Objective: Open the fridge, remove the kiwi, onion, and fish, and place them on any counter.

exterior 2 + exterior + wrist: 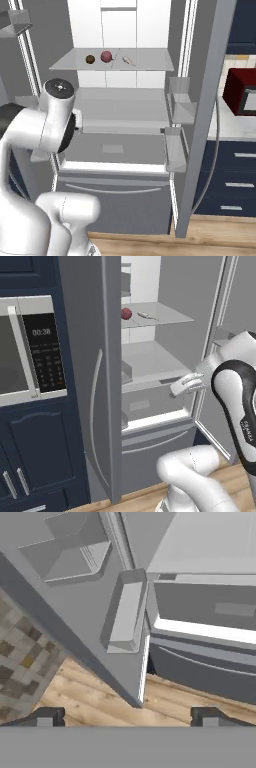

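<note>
Onion (106,56): small, firm, smooth ball on fridge (200,125) shelf; may roll. Pinch across its middle. Gripper (128,716): spread wide, empty.

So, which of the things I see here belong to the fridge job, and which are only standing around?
For the job:
- fridge, both doors open
- kiwi, onion and fish, together on one shelf
- counter, right of the fridge
- gripper, open, holding nothing

Only standing around:
- silver microwave
- red appliance on the counter
- navy drawers
</note>
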Robot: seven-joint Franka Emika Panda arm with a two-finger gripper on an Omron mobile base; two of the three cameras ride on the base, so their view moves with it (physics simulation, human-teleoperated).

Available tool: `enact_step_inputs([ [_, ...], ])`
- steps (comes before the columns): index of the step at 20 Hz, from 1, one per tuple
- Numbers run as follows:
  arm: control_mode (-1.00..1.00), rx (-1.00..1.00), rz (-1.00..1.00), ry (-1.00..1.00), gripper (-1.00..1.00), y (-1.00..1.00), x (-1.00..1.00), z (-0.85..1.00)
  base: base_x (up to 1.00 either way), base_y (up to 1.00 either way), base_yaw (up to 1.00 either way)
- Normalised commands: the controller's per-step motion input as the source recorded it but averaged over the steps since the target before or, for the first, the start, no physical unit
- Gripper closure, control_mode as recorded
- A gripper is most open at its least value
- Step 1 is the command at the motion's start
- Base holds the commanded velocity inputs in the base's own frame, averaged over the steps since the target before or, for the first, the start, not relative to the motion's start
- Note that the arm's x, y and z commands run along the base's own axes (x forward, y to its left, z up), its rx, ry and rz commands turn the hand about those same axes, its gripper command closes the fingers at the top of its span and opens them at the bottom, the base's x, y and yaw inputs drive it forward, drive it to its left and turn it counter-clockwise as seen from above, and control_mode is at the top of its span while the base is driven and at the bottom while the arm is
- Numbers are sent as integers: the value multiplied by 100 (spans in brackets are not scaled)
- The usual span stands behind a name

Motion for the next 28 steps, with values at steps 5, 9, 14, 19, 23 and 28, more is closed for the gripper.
enact_step_inputs([
  [5,-100,18,39,-15,-100,1,100,0,0,0,0],
  [9,-100,14,31,0,-100,9,100,1,0,0,0],
  [14,-100,8,27,2,-100,68,100,-1,0,0,0],
  [19,-100,3,6,-2,-100,75,96,0,0,0,0],
  [23,-100,0,8,-14,-100,97,26,-9,0,0,0],
  [28,-100,0,9,-19,-100,100,0,-32,0,0,0],
])
